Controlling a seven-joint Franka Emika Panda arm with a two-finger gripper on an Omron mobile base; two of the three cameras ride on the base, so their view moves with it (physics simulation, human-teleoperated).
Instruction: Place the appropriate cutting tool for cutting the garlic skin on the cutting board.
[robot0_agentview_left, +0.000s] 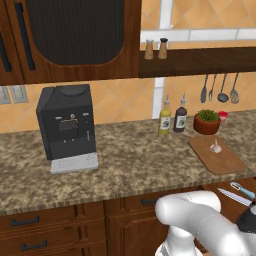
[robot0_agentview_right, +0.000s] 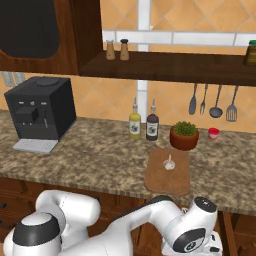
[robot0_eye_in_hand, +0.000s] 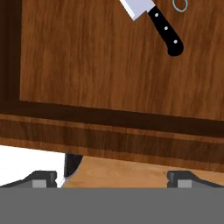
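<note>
The knife (robot0_eye_in_hand: 165, 30) lies on the wooden floor of an open drawer, at the top of the hand view. Its black handle points toward lower right and its silver blade (robot0_eye_in_hand: 138, 8) runs off the top edge. In the left base view the knife blade (robot0_agentview_left: 234, 196) shows in the drawer below the counter, beside a teal-handled utensil (robot0_agentview_left: 243, 190). My gripper (robot0_eye_in_hand: 113, 179) is open and empty, well short of the knife. The brown cutting board (robot0_agentview_left: 222, 161) (robot0_agentview_right: 172, 182) lies on the counter with the garlic (robot0_agentview_left: 216, 147) (robot0_agentview_right: 170, 164) on it.
A black coffee machine (robot0_agentview_left: 67, 125) stands at the counter's left. Two bottles (robot0_agentview_left: 165, 120) and a potted plant (robot0_agentview_left: 207, 121) stand behind the board, with utensils (robot0_agentview_left: 220, 90) hanging on the wall above. The drawer's dark wooden wall (robot0_eye_in_hand: 113, 127) crosses the hand view below the knife.
</note>
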